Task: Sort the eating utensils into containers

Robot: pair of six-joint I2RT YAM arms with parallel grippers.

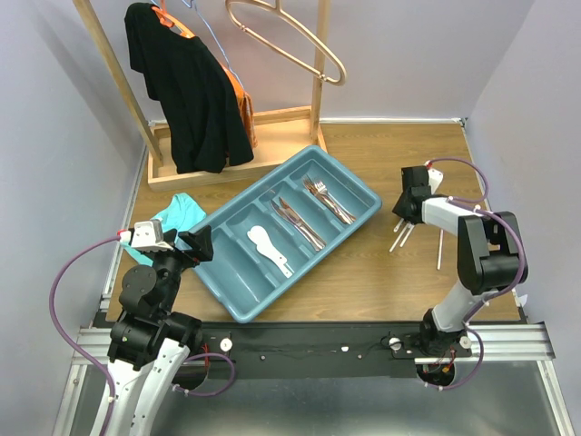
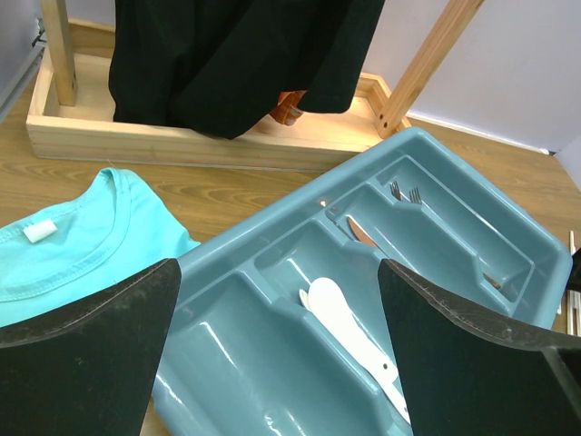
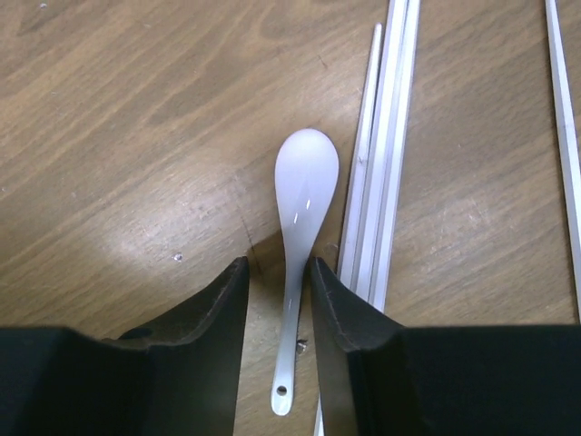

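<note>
The teal tray (image 1: 363, 186) lies diagonally mid-table. It holds white spoons (image 1: 263, 243), metal knives (image 1: 298, 222) and forks (image 1: 329, 200) in separate compartments. My right gripper (image 3: 280, 272) is low over the table right of the tray. Its jaws straddle the handle of a white spoon (image 3: 304, 191): the right finger touches it, the left stands slightly off. Pale chopsticks (image 3: 381, 182) lie just right of that spoon. My left gripper (image 2: 277, 345) is open and empty high at the tray's left rim.
A teal cloth (image 1: 180, 213) lies left of the tray. A wooden rack base (image 1: 236, 145) with a black garment (image 1: 186, 86) and metal hangers (image 1: 290, 41) stands at the back. A single chopstick (image 1: 439, 250) lies further right.
</note>
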